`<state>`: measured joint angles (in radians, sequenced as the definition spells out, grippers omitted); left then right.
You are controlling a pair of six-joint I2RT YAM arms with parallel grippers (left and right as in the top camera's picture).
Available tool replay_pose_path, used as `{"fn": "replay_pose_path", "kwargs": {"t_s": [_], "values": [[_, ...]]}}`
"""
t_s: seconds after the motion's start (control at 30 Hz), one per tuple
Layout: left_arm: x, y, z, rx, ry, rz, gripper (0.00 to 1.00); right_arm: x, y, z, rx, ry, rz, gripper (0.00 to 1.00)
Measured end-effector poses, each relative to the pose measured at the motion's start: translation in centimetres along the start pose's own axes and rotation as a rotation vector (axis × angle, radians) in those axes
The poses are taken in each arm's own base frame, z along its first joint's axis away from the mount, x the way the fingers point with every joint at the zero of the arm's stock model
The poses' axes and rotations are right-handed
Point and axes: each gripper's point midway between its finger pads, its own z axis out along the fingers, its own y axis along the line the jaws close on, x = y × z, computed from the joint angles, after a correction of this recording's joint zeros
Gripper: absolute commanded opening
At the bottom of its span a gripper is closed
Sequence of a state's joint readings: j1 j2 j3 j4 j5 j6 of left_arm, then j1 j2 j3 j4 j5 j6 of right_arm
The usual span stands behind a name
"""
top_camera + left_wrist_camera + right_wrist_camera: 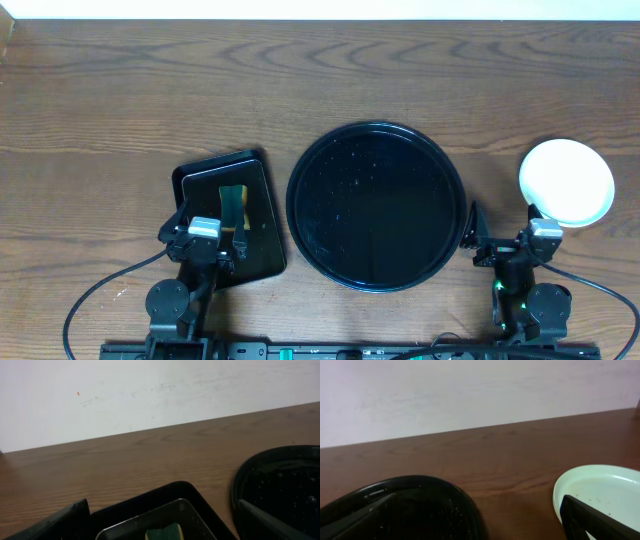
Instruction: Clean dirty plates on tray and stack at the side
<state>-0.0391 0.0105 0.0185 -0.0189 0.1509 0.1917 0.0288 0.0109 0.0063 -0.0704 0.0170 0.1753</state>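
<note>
Found tray (375, 205) bare | noted plates (566, 182) seemingly stacked to its right | saw left gripper (210, 216), right gripper (502, 226) released, empty | judged task done

A: The table (120, 90) is grained brown wood, matt; the tray (376, 127) at centre is glossy black, speckled.
B: At three o'clock the plates (566, 182) look smooth, probably plastic; at nine, the small tray (265, 250) is glossy black.

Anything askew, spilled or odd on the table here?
The rectangular tray sits askew. The round tray is bare of plates but dotted with pale specks, possibly droplets. The pale plate to its right carries a few dark specks.
</note>
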Motion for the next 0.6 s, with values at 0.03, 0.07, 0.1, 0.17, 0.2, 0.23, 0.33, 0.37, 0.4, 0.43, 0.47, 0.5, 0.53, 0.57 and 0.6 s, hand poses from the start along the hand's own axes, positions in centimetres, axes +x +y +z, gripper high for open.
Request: {"fn": "replay_pose_path", "kwargs": {"t_s": [0.03,0.07,0.1,0.17,0.2,0.23,0.33,0.37,0.4,0.43,0.47,0.5,0.53,0.57,0.6], "values": [[0.00,0.00,0.00,0.000,0.000,0.000,0.91,0.02,0.04,0.00,-0.002,0.001,-0.013,0.99],[0.00,0.00,0.00,0.000,0.000,0.000,0.91,0.02,0.06,0.00,-0.003,0.001,-0.026,0.99],[0.00,0.00,0.00,0.000,0.000,0.000,0.91,0.01,0.08,0.00,-0.005,0.001,-0.041,0.99],[0.00,0.00,0.00,0.000,0.000,0.000,0.91,0.03,0.13,0.00,-0.008,0.001,-0.070,0.99],[0.00,0.00,0.00,0.000,0.000,0.000,0.91,0.03,0.17,0.00,-0.010,0.001,-0.084,0.99],[0.00,0.00,0.00,0.000,0.000,0.000,0.91,0.04,0.18,0.00,-0.011,0.002,-0.101,0.99],[0.00,0.00,0.00,0.000,0.000,0.000,0.91,0.05,0.21,0.00,-0.013,0.002,-0.154,0.99],[0.00,0.00,0.00,0.000,0.000,0.000,0.91,0.05,0.24,0.00,-0.014,0.002,-0.166,0.99],[0.00,0.00,0.00,0.000,0.000,0.000,0.91,0.05,0.26,0.00,-0.015,0.002,-0.174,0.99],[0.00,0.00,0.00,0.000,0.000,0.000,0.91,0.06,0.28,0.00,-0.016,0.002,-0.181,0.99],[0.00,0.00,0.00,0.000,0.000,0.000,0.91,0.06,0.30,0.00,-0.018,0.002,-0.188,0.99],[0.00,0.00,0.00,0.000,0.000,0.000,0.91,0.06,0.30,0.00,-0.018,0.002,-0.192,0.99],[0.00,0.00,0.00,0.000,0.000,0.000,0.91,0.06,0.31,0.00,-0.018,0.002,-0.191,0.99],[0.00,0.00,0.00,0.000,0.000,0.000,0.91,0.05,0.31,0.00,-0.018,0.001,-0.190,0.99],[0.00,0.00,0.00,0.000,0.000,0.000,0.91,0.05,0.31,0.00,-0.018,0.001,-0.187,0.99]]}}
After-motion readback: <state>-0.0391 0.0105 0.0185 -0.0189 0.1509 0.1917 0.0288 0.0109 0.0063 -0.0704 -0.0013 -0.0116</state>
